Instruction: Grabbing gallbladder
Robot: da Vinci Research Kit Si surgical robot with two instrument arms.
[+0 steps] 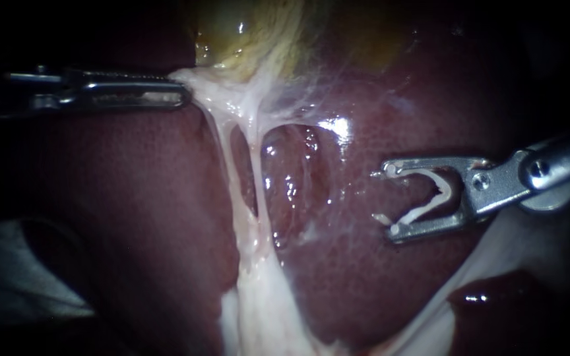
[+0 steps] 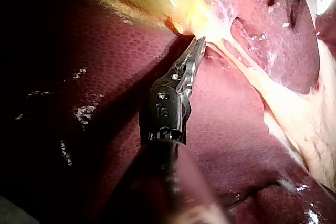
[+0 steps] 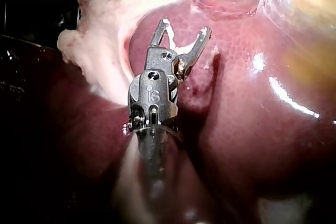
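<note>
Gallbladder (image 1: 252, 29) shows only as a yellow bulge cut off by the edge of the endoscope view, just beyond the tip of your left instrument (image 1: 181, 89); you cannot see how far it runs on. That end effector's jaws lie almost together, pinched on the pale lower edge where the gallbladder narrows, and the tissue is drawn to a point at them. The shaft behind is lost in shadow. From the gripped edge two pale strands (image 1: 254, 165) run away from the tip, with a slit between them through which the liver (image 1: 133, 204) shows. They merge into a broad white band (image 1: 265, 310) that leaves the view. Your right instrument (image 1: 392, 199) hovers well apart from the strands, over bare liver. Its end effector stands wide, with a white clip (image 1: 423, 209) seated between the jaws and touching both. Ahead of those jaws, open glistening liver reaches up to the strands. Off to the side of the left shaft a grey patch (image 1: 21, 277) sits in the dark, too dim to tell what it is. Wet, dark red liver surface fills everything else.
</note>
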